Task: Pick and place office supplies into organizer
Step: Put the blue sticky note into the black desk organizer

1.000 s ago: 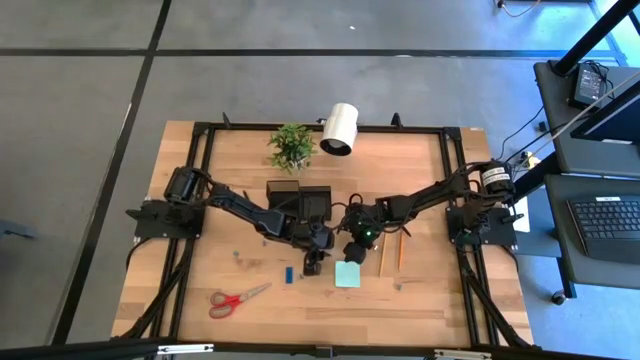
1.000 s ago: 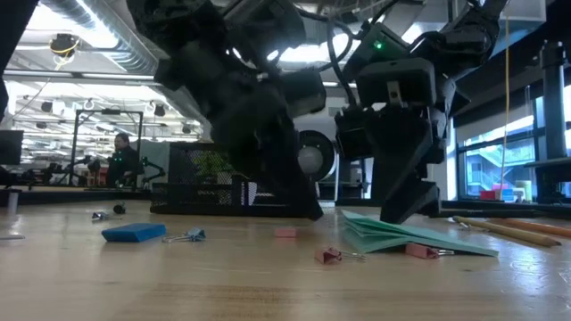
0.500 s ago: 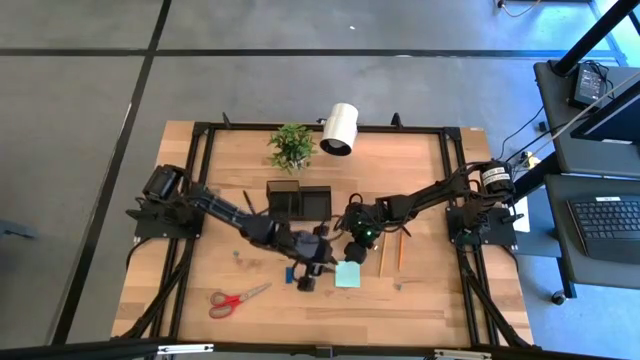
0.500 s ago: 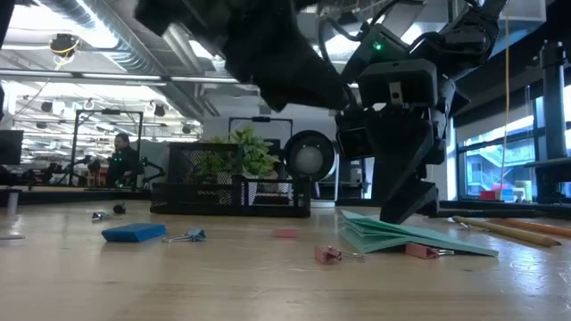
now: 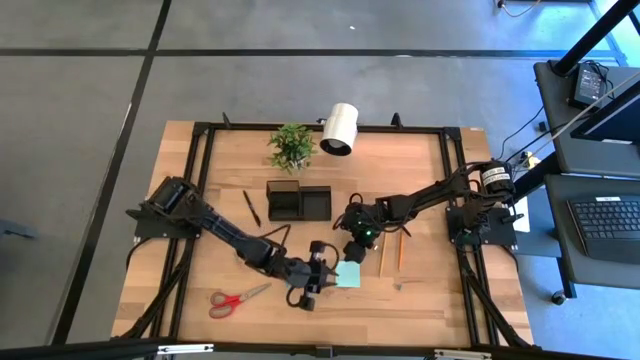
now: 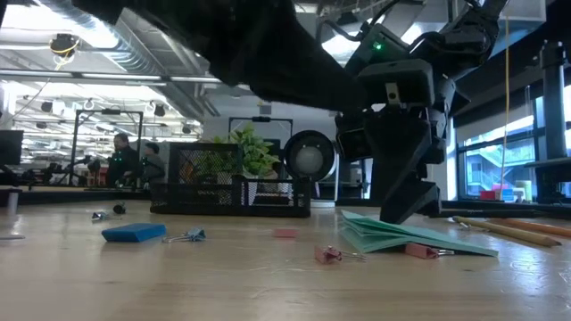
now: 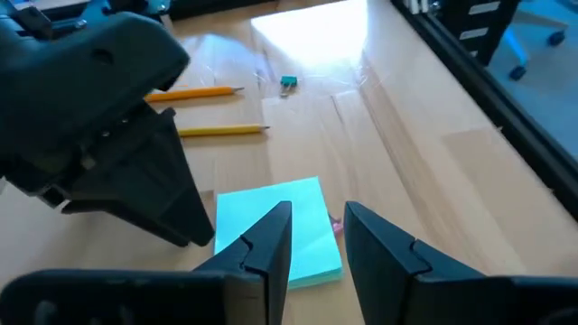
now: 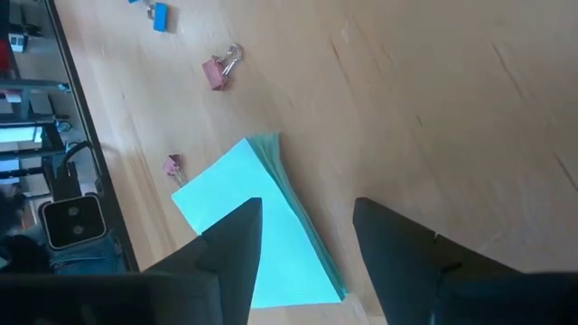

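Note:
The pale teal note pad [image 5: 348, 274] lies flat on the table. My left gripper [image 7: 316, 230] hovers open just left of the pad [image 7: 280, 230], fingers pointing at it. My right gripper [image 8: 307, 235] stands open over the pad's far part [image 8: 262, 226], fingers pointing down. The red-handled scissors [image 5: 238, 298] lie near the near edge. Two pencils [image 5: 390, 252] lie right of the pad. A dark pen [image 5: 250, 207] lies left of the black organizer [image 5: 298, 202]. The blue piece [image 6: 134, 233] and small clips [image 6: 327, 256] lie on the wood. My right gripper [image 6: 401, 209] reaches down from above to the note pad's far part [image 6: 384, 230]. I cannot tell whether a fingertip touches the pad or stops just above it.
A green potted plant [image 5: 291, 146] and a white cylindrical lamp [image 5: 341, 129] stand at the far edge behind the organizer. A teal clip [image 7: 288, 83] lies beyond the pencils. The black frame [image 5: 320, 128] rims the table. People show in the room behind [image 6: 125, 160].
My left gripper has drawn away from the organizer toward the table's near edge and now hangs beside the note pad, the arm stretched out low. The organizer and the pen have come into fuller view. My right gripper and the pad have kept still.

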